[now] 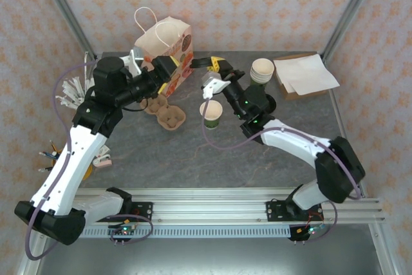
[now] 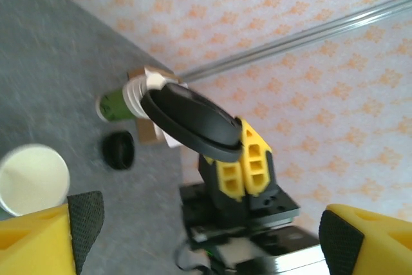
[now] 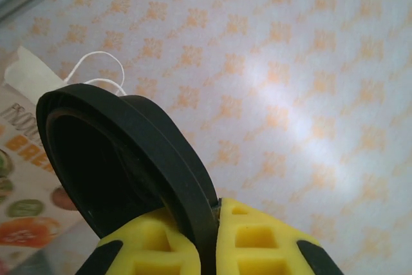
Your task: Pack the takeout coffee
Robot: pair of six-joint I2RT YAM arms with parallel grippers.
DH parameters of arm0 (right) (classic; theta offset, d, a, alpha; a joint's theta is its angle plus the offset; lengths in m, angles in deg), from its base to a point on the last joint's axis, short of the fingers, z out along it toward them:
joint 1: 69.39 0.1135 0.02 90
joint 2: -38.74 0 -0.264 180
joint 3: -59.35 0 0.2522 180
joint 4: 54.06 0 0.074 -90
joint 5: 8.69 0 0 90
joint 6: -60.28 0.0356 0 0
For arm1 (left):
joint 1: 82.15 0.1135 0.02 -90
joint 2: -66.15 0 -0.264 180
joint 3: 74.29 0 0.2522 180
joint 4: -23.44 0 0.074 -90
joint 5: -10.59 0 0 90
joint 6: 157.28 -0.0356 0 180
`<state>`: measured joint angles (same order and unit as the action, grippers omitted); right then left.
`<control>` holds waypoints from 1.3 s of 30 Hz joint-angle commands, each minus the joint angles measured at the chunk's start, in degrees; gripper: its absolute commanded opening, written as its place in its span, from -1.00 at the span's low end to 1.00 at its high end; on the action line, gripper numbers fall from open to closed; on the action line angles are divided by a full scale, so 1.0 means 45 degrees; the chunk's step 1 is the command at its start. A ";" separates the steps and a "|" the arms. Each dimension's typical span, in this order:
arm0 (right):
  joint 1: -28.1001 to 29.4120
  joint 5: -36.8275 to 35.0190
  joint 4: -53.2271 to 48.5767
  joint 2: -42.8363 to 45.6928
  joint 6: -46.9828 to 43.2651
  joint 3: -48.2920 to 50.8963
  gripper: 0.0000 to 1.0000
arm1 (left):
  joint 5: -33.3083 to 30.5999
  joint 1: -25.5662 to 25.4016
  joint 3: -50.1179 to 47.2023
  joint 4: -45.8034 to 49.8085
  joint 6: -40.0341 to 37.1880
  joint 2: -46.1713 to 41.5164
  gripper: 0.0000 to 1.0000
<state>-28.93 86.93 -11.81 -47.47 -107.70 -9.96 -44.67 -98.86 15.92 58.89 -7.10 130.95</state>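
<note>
1. Fingers [image 3: 257,243] of the right gripper [image 1: 215,66] are clamped together on the rim of the black lid [image 3: 129,159], which stands on edge above them.
2. From above, the black lid juts out of the fingertips toward 9 o'clock, lifted off the table [image 1: 257,152]. It shows there as a thin dark strip running along the 3-to-9 line.
3. In the right wrist view its hollow underside faces 9 o'clock, toward the printed paper bag [image 1: 166,43], and the disc leans up toward 11 o'clock.
4. The left gripper [image 1: 172,72] sits at 9 o'clock of the black lid, just beside it, its jaws wide apart with nothing between them.
5. The dark-green cup [image 1: 210,114] stands upright on the table at 6 o'clock of the lid, its axis vertical, its mouth up and uncovered, cream inside.
6. A stack of cups [image 1: 262,70] stands at 3 o'clock of the right gripper, and a cardboard tray [image 1: 166,113] lies at 9 o'clock of the dark-green cup.
7. A second lid [image 2: 119,151] lies on the table near the stack.
</note>
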 commanded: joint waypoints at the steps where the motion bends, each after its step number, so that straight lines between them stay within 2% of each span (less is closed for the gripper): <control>1: 0.0011 0.1903 0.3467 -0.0652 -0.4964 -0.0589 -1.00 | 0.0950 0.0124 0.0198 -0.0733 0.2755 0.0194 0.73; 4: 0.0011 0.2831 0.4057 -0.0913 -0.5624 -0.0548 -1.00 | 0.1183 0.0327 0.0950 0.0328 0.2584 0.0672 0.61; 7: 0.0011 0.3392 0.4487 -0.1171 -0.6557 -0.0509 -1.00 | 0.2271 0.0723 0.1503 0.0742 0.2416 0.1191 0.52; 11: 0.0011 0.4213 0.4957 -0.1347 -0.7672 -0.0469 -1.00 | 0.2609 0.0879 0.2606 0.2990 0.1082 0.1838 0.33; 16: 0.0011 0.5301 0.4729 -0.1332 -0.8741 -0.0295 -1.00 | 0.3442 0.0870 0.3582 0.3913 0.0375 0.2517 0.23; 21: 0.0011 0.5846 0.4526 -0.1276 -0.9137 -0.0417 -1.00 | 0.3612 0.0900 0.4593 0.5966 -0.1110 0.3230 -0.03; 25: 0.0011 0.6164 0.4343 -0.1169 -0.9293 -0.0381 -1.00 | 0.3627 0.0942 0.4904 0.6476 -0.1505 0.3577 -0.05; 27: 0.0011 0.6292 0.4304 -0.1140 -0.9428 -0.0342 -1.00 | 0.3664 0.0953 0.4945 0.6509 -0.1546 0.3703 -0.16; 33: 0.0011 0.6620 0.4187 -0.1061 -0.9717 -0.0234 -1.00 | 0.3625 0.1060 0.4731 0.6472 -0.1637 0.3834 -0.32; 35: 0.0011 0.6606 0.4117 -0.1022 -0.9762 -0.0251 -1.00 | 0.3610 0.1166 0.4676 0.6431 -0.1587 0.3809 -0.33; 37: 0.0016 0.6547 0.4116 -0.1016 -0.9763 -0.0205 -1.00 | 0.3588 0.1361 0.4496 0.6288 -0.1483 0.3741 -0.17; 39: 0.0011 0.6494 0.4077 -0.0971 -0.9780 -0.0178 -1.00 | 0.3599 0.1557 0.4316 0.6127 -0.1303 0.3659 -0.14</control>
<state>-28.97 113.97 4.43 -53.26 -149.84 -10.24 -28.85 -93.15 36.29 86.24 -13.20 147.69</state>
